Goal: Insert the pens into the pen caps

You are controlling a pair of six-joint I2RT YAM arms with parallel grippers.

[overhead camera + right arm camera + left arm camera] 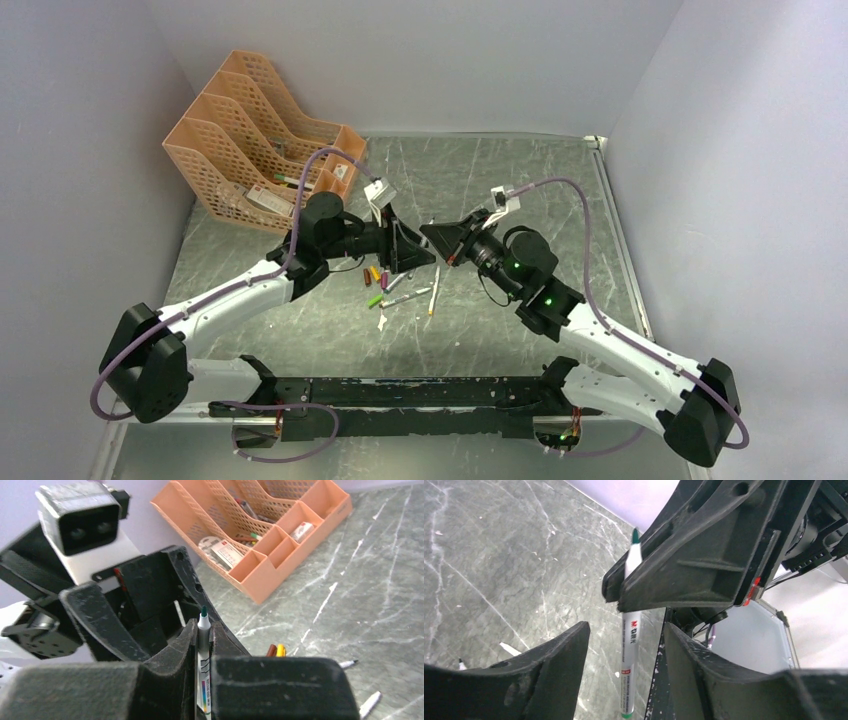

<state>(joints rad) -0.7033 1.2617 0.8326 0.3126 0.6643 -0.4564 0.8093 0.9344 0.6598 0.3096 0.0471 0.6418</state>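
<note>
Uncapped white pen (630, 645) w/ green tip in right pincer (202, 630), other pens (408, 297), caps (375, 274) loose

One green-tipped pen (630, 670) up in the air; about three pens (408, 297) on the worktop (500, 180); four caps (375, 273), roughly; one orange organiser (250, 140).

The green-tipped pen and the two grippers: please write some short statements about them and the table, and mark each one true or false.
1. The right gripper is shut on the green-tipped pen. True.
2. A cap covers the pen's green tip. False: the tip is bare.
3. The left gripper is clamped on the pen. False: its jaws stand open, one on each side of the barrel.
4. An orange organizer stands at the far left of the table. True.
5. No other pens lie on the table. False: loose pens lie below the grippers.
</note>
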